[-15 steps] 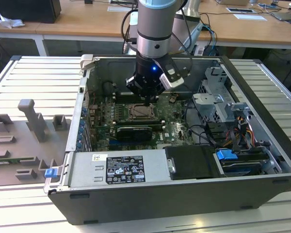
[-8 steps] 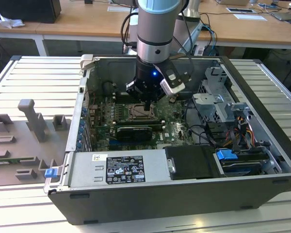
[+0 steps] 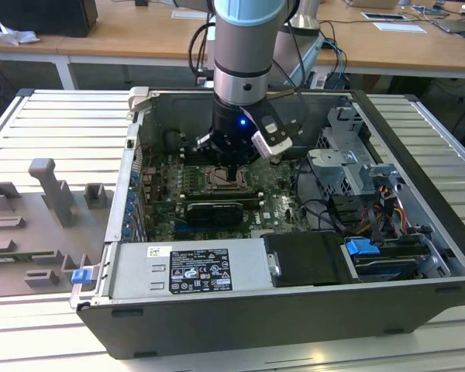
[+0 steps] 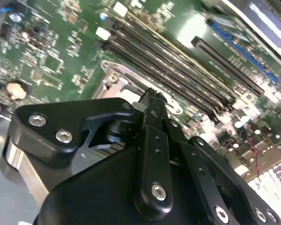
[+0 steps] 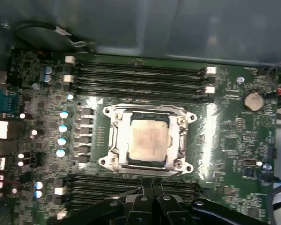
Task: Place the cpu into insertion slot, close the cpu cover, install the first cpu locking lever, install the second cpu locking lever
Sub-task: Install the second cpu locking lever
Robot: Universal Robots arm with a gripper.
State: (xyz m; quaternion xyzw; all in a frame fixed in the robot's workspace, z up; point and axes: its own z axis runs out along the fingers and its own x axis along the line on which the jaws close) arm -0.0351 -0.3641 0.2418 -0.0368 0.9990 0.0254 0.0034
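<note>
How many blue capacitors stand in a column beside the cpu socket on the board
4, in the first wrist view: one level with the cover, the next and third level with the cpu, the fourth after that. Others elsewhere may be hidden.

**Print in view, none legible**

A black label (image 3: pixel 198 270) with white print and marks sits on the power supply (image 3: pixel 186 273) near the case's front; its characters cannot be made out. Nothing else is readable.

Open room above the socket (image 5: pixel 147 140); memory slots (image 5: pixel 140 77) flank it, case walls (image 3: pixel 132 178) and drive cage (image 3: pixel 349 155) hem the board.
</note>
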